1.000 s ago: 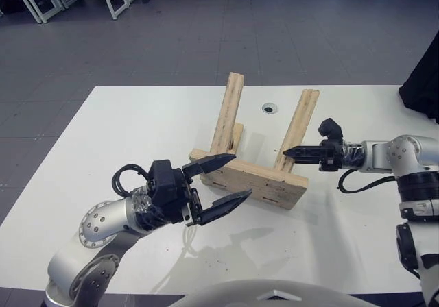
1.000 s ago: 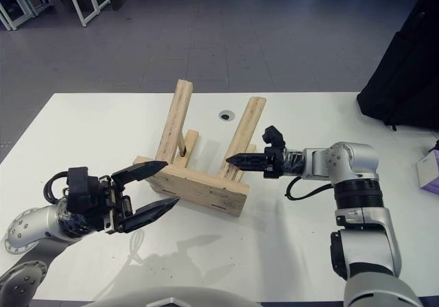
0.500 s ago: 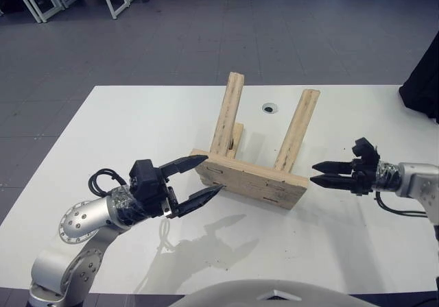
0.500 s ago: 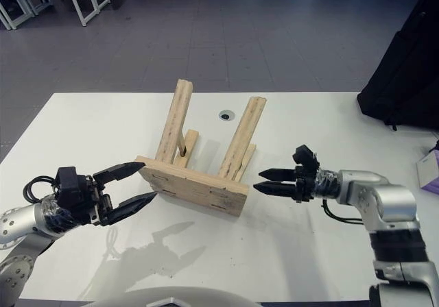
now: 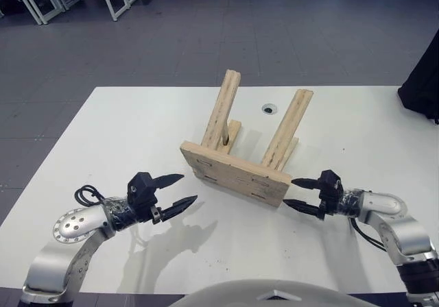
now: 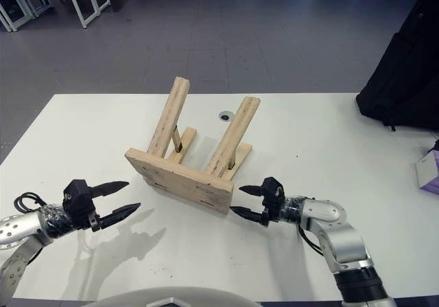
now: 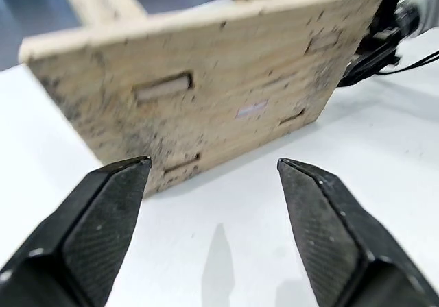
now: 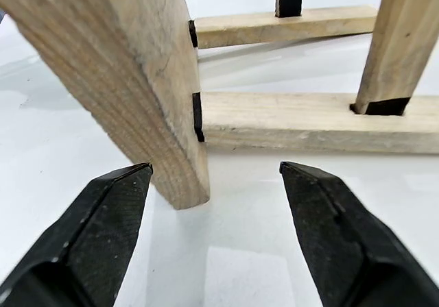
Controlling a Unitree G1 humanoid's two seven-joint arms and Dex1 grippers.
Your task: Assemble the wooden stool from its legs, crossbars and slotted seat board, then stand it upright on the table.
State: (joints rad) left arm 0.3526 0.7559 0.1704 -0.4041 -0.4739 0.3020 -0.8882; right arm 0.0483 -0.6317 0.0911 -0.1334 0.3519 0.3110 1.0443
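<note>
While its legs (image 5: pixel 221 112) are already slotted in, the stool (image 5: pixel 236 173) lies tipped over near the middle of the white table (image 5: pixel 123 122); the board (image 5: pixel 233 175) stands on one long edge and leans towards the robot, its flat face on that side; two legs rest on the table and two slant up and away; a crossbar (image 8: pixel 405 40) with a dark end joins a lower leg from above. Pale raw wood, speckled with dark flecks; leg ends show in slots through the board's face, and dark marks ring the joints. One small pale patch (image 7: pixel 250 108) near the board's middle is too blurred to read. Left gripper (image 5: pixel 175 190) hangs low over the table, its fingers (image 7: pixel 103 211) spread wide and holding nothing, near the board's left end but apart from it. Right gripper (image 5: pixel 293 192) is likewise spread and empty; its fingers (image 8: pixel 103 218) flank the board's lower right corner, which sits just beyond the tips.
</note>
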